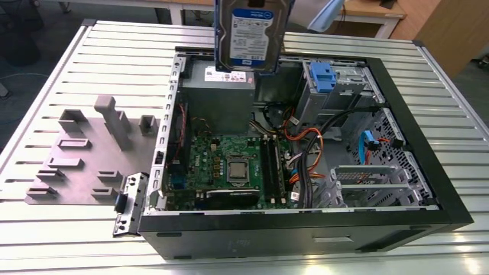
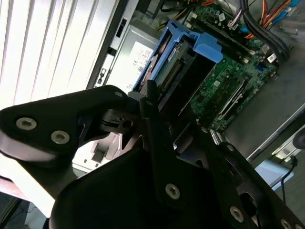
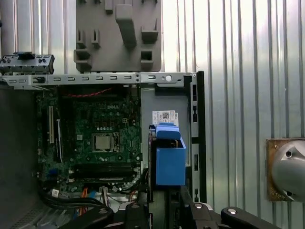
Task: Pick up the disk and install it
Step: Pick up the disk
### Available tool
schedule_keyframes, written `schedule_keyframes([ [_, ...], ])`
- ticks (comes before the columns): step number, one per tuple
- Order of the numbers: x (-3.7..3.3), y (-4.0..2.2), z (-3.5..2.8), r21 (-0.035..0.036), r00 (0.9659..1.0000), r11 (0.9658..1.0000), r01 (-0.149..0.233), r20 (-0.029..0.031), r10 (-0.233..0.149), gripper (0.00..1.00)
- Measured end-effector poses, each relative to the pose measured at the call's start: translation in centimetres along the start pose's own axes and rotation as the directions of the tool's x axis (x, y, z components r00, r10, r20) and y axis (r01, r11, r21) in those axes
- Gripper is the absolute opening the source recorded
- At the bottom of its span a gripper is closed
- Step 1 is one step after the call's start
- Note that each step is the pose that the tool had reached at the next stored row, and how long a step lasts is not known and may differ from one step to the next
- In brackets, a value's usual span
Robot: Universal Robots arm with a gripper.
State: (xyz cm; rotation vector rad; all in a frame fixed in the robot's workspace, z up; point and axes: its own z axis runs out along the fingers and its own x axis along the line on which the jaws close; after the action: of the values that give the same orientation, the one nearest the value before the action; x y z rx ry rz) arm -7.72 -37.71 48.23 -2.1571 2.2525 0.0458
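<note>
Blue-framed disk (image 1: 250, 34) upright, aloft

Robotics lab or test workshop, not a home. Bench is a slotted aluminium table (image 1: 91, 51), the kind used for bolting down rigs. On it: open PC case (image 1: 428, 172) lying on its side, motherboard (image 1: 229, 166) and cabling exposed. Beside the case, a grey fixture plate (image 1: 77, 166) with moulded holders. Disk (image 1: 246, 34) hangs in the air over the case. Behind the table: wooden desks (image 1: 367, 17), grey floor (image 1: 46, 57) with a loose cable.
</note>
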Motion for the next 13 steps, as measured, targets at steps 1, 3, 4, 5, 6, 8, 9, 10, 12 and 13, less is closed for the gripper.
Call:
schedule_keyframes([
  [1, -0.02, -0.36, 0.00, 0.0000, 1.0000, 1.0000, 0.000, 0.0000, 0.000, 0.35],
  [3, -0.05, -1.08, -0.01, 0.0000, 1.0000, 1.0000, 0.000, 0.0000, 0.000, 0.35],
  [4, -0.06, -1.43, 0.00, 0.0000, 1.0000, 1.0000, 0.000, 0.0000, 0.000, 0.35],
  [5, -0.08, -1.81, -0.01, 0.0000, 1.0000, 1.0000, 0.000, 0.0000, 0.000, 0.35],
  [6, -0.09, -2.15, -0.01, 0.0000, 1.0000, 1.0000, 0.000, 0.0000, 0.000, 0.35],
  [8, -0.12, -2.82, -0.01, 0.0000, 1.0000, 1.0000, 0.000, -0.0001, 0.000, 0.35],
  [9, -0.13, -3.12, -0.02, -0.0001, 1.0000, 1.0000, 0.000, -0.0001, 0.000, 0.35],
  [10, -0.15, -3.41, -0.02, 0.0000, 1.0000, 1.0000, 0.000, 0.0000, 0.000, 0.35],
  [12, -0.17, -3.92, -0.02, 0.0000, 1.0000, 1.0000, 0.000, 0.0000, 0.000, 0.35],
  [13, -0.18, -4.18, -0.02, 0.0000, 1.0000, 1.0000, 0.000, 0.0000, 0.000, 0.35],
])
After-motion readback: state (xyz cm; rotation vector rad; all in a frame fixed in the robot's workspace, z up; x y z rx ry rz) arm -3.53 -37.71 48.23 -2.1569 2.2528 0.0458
